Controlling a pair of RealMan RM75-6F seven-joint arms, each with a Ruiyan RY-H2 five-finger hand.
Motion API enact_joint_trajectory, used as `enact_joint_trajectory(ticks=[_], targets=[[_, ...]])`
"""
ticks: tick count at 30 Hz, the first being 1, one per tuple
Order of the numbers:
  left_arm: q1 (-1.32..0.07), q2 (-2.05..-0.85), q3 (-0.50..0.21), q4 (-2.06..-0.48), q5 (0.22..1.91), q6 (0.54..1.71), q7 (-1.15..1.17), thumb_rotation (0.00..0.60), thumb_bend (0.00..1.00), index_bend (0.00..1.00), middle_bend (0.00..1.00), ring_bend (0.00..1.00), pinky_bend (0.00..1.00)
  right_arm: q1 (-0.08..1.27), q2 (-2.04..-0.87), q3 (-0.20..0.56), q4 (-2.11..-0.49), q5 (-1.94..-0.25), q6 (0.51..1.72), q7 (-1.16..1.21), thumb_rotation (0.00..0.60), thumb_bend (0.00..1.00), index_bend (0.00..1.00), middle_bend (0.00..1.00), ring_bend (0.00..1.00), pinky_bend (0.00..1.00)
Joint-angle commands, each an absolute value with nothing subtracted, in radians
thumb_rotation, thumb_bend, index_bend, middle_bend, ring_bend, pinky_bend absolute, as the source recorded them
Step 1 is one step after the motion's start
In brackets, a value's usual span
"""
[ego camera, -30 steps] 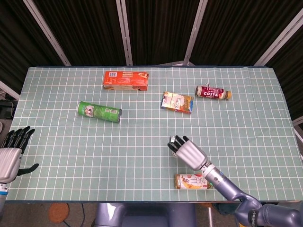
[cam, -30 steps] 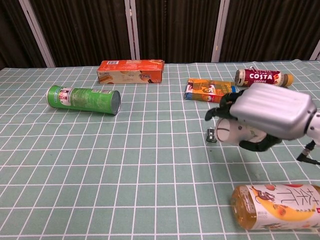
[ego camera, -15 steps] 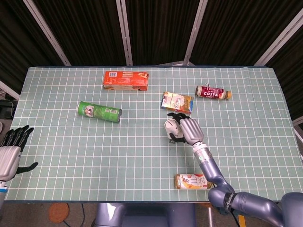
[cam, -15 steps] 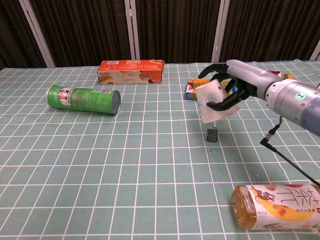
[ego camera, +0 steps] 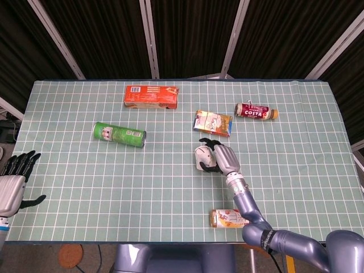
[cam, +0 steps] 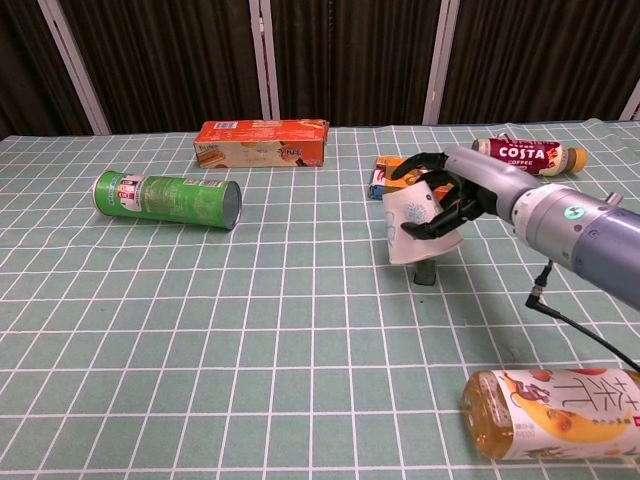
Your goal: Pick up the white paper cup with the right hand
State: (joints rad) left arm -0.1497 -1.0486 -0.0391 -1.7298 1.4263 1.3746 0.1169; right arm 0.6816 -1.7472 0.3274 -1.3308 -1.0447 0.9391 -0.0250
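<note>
Shifted slightly leftward and lowered since half a second ago: right hand (cam: 455,195), fingers wrapped around the white paper cup (cam: 413,226), now tilted just above a small dark block (cam: 426,272). Unmoved at far left, over the table edge: left hand (ego camera: 12,183), fingers spread, holding nothing. Beneath, a green cloth with white grid lines (ego camera: 74,182); well left of the cup, a green cylindrical chip can (cam: 167,199) on its side. Behind, dark curtains with pale metal struts (ego camera: 149,37).

White paper cup (cam: 412,226), seemingly airborne, tilted.
</note>
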Motion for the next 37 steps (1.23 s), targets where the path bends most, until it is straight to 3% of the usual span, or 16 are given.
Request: enact_joint_trajectory(ticks=[1, 4, 10, 16, 23, 29, 37], targets=[[-0.150, -1.048, -0.038, -1.731, 1.428, 1.375, 0.116, 0.600, 0.00, 0.00, 0.00, 0.00, 0.00, 0.675, -1.742, 0.316, -1.328, -1.052, 0.932, -0.005, 0.600, 0.29, 0.21, 0.35, 0.16, 0.27], [-0.150, -1.047, -0.037, -1.731, 1.431, 1.375, 0.114, 0.600, 0.00, 0.00, 0.00, 0.00, 0.00, 0.671, -1.739, 0.304, -1.326, -1.061, 0.928, 0.004, 0.600, 0.29, 0.20, 0.30, 0.12, 0.24], [-0.151, -1.046, -0.035, -1.731, 1.433, 1.373, 0.110, 0.600, 0.00, 0.00, 0.00, 0.00, 0.00, 0.658, -1.727, 0.275, -1.330, -1.096, 0.926, 0.031, 0.600, 0.27, 0.09, 0.16, 0.01, 0.14], [-0.151, -1.046, -0.033, -1.734, 1.437, 1.374, 0.114, 0.600, 0.00, 0.00, 0.00, 0.00, 0.00, 0.637, -1.680, 0.246, -1.377, -1.139, 0.931, 0.055, 0.600, 0.25, 0.00, 0.00, 0.00, 0.01], [-0.149, -1.046, -0.031, -1.734, 1.443, 1.380, 0.115, 0.600, 0.00, 0.00, 0.00, 0.00, 0.00, 0.578, -1.541, 0.219, -1.504, -1.270, 1.023, 0.113, 0.600, 0.21, 0.00, 0.00, 0.00, 0.00], [-0.141, -1.060, -0.036, -1.721, 1.461, 1.416, 0.133, 0.600, 0.00, 0.00, 0.00, 0.00, 0.00, 0.499, -1.369, 0.166, -1.580, -1.398, 1.143, 0.107, 0.600, 0.01, 0.00, 0.00, 0.00, 0.00], [-0.127, -1.072, -0.028, -1.700, 1.508, 1.461, 0.106, 0.600, 0.00, 0.00, 0.00, 0.00, 0.00, 0.346, -1.178, 0.079, -1.645, -1.484, 1.329, 0.058, 0.600, 0.00, 0.00, 0.00, 0.00, 0.00]])
